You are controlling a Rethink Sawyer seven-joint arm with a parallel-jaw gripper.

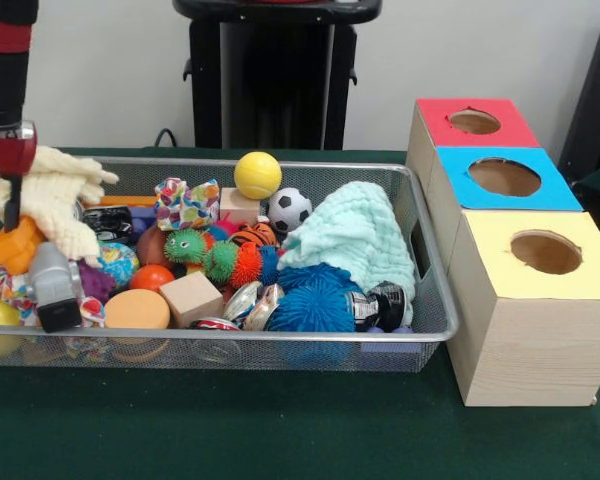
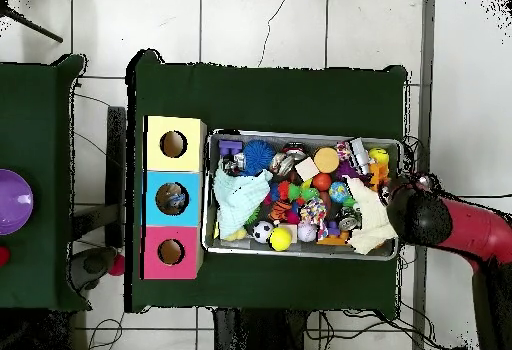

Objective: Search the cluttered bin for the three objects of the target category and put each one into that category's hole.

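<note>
wire bin (image 1: 435, 325) of toys, three boxes, one hole each, claw (image 1: 10, 215) grip hidden, cannot tell

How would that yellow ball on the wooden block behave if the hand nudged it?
The yellow ball would probably roll off at once: it is round, smooth, and perched atop a small wooden block. It looks light, so it may bounce among the toys. It would likely stay inside the wire bin, since the walls rise around it.

front view low, overhead straight down, sharing bin (image 1: 420, 300)
</note>
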